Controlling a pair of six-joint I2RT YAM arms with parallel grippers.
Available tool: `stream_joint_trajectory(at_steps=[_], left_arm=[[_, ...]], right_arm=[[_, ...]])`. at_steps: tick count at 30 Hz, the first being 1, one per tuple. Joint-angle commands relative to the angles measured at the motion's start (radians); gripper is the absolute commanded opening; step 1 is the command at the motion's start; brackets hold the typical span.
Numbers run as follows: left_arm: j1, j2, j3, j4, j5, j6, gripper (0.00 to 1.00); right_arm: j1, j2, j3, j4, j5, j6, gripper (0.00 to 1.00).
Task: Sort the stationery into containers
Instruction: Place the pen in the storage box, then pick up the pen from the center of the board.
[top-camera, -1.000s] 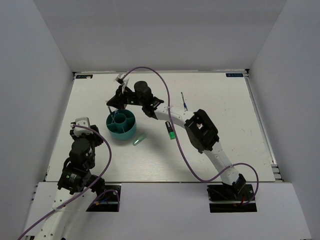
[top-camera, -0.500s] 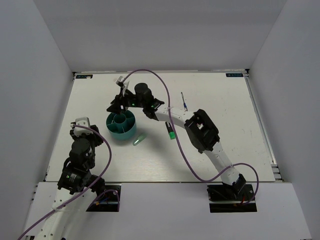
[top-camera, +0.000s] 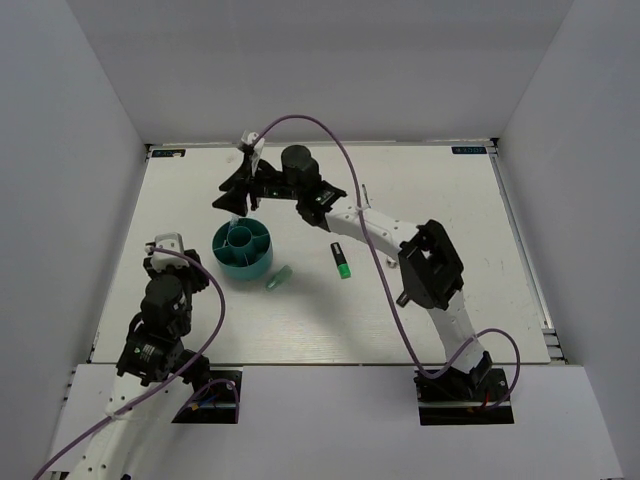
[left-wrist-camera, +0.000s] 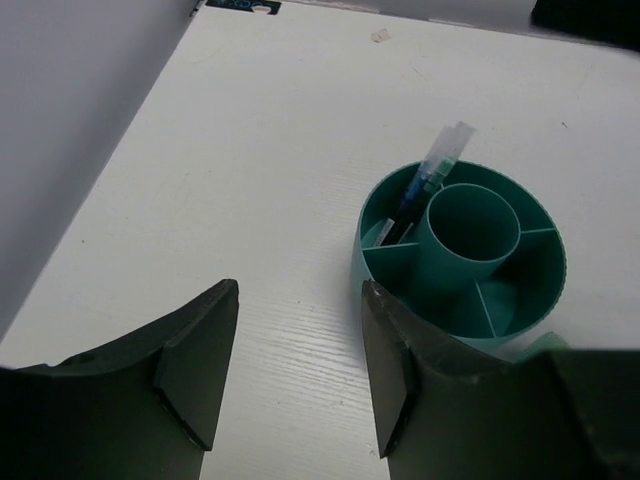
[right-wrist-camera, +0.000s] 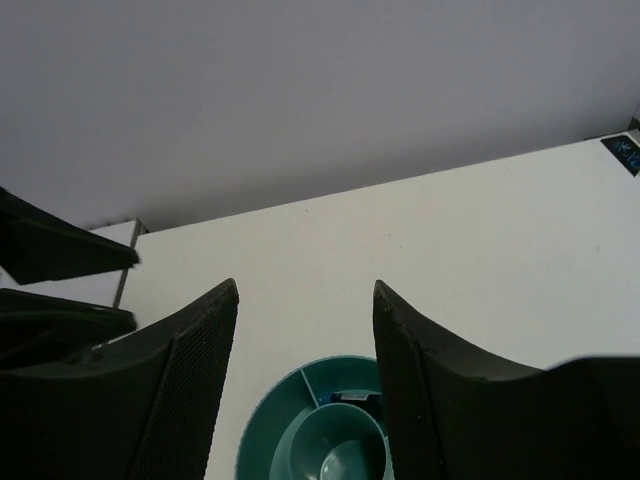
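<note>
The round teal organiser (top-camera: 242, 251) stands left of the table's middle. A dark-blue pen (left-wrist-camera: 424, 188) leans in its far-left compartment, and its end also shows in the right wrist view (right-wrist-camera: 350, 398). My right gripper (top-camera: 234, 192) is open and empty, raised above the organiser's far edge (right-wrist-camera: 262, 437). My left gripper (top-camera: 160, 251) is open and empty, raised and to the left of the organiser (left-wrist-camera: 460, 262). A mint-green marker (top-camera: 278, 279) lies just right of the organiser. A black-green highlighter (top-camera: 341, 260) lies further right.
A small pale piece (left-wrist-camera: 380, 36) lies near the table's far edge. White walls close in the left, back and right. The right arm (top-camera: 360, 222) stretches across the table's middle. The table's right end holds no objects.
My right gripper has risen and drawn back from the organiser, leaving the pen standing in the compartment. The left arm has not moved.
</note>
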Motion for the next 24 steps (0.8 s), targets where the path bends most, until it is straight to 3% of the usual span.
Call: stream_joint_trajectory(at_steps=[1, 2, 3, 4, 6, 7, 8, 9, 10, 13, 15, 16, 17, 19, 21, 22, 23, 24], left_arm=[[0.002, 0.035, 0.0, 0.004, 0.077, 0.008, 0.62], [0.002, 0.07, 0.003, 0.005, 0.101, 0.017, 0.57], [0.003, 0.09, 0.005, -0.002, 0.124, 0.015, 0.4], [0.002, 0.11, 0.029, -0.006, 0.217, 0.017, 0.31], [0.002, 0.183, 0.057, -0.021, 0.326, 0.021, 0.16], [0.003, 0.243, 0.112, -0.039, 0.408, 0.02, 0.03], [0.003, 0.312, 0.132, -0.061, 0.49, 0.02, 0.0], [0.003, 0.349, 0.176, -0.074, 0.534, 0.017, 0.0], [-0.003, 0.455, 0.216, -0.096, 0.607, 0.015, 0.0], [-0.081, 0.63, 0.304, -0.148, 0.689, 0.02, 0.04], [-0.189, 0.696, 0.4, -0.174, 0.668, 0.052, 0.24], [-0.216, 0.793, 0.425, -0.202, 0.633, 0.058, 0.47], [-0.24, 0.823, 0.468, -0.205, 0.628, 0.066, 0.54], [-0.296, 0.944, 0.526, -0.226, 0.622, 0.064, 0.64], [-0.328, 1.027, 0.589, -0.226, 0.608, 0.061, 0.65], [-0.352, 1.05, 0.61, -0.228, 0.602, 0.063, 0.65], [-0.366, 1.125, 0.62, -0.228, 0.594, 0.063, 0.63], [-0.369, 1.15, 0.652, -0.23, 0.565, 0.06, 0.6]], right_arm=[[-0.021, -0.1, 0.0, -0.066, -0.046, -0.041, 0.6], [-0.025, -0.115, 0.012, -0.132, -0.047, -0.059, 0.6], [-0.038, -0.132, 0.031, -0.169, -0.056, -0.084, 0.58], [-0.042, -0.137, 0.044, -0.321, -0.028, -0.104, 0.56], [-0.056, -0.161, 0.103, -0.427, 0.003, -0.193, 0.52], [-0.08, -0.172, 0.107, -0.556, 0.066, -0.203, 0.43], [-0.085, -0.189, 0.114, -0.595, 0.103, -0.263, 0.36], [-0.091, -0.204, 0.13, -0.634, 0.158, -0.282, 0.25], [-0.117, -0.211, 0.134, -0.739, 0.219, -0.3, 0.0], [-0.163, -0.252, 0.158, -0.893, 0.363, -0.363, 0.0], [-0.208, -0.255, 0.169, -1.067, 0.4, -0.368, 0.0], [-0.24, -0.267, 0.158, -1.109, 0.405, -0.369, 0.22], [-0.257, -0.272, 0.158, -1.233, 0.398, -0.368, 0.47], [-0.353, -0.296, 0.099, -1.296, 0.332, -0.339, 0.53], [-0.445, -0.328, 0.042, -1.363, 0.225, -0.3, 0.25], [-0.473, -0.344, -0.077, -1.369, 0.162, -0.288, 0.07], [-0.549, -0.37, -0.115, -1.361, 0.134, -0.288, 0.0], [-0.571, -0.394, -0.183, -1.363, 0.09, -0.286, 0.0]])
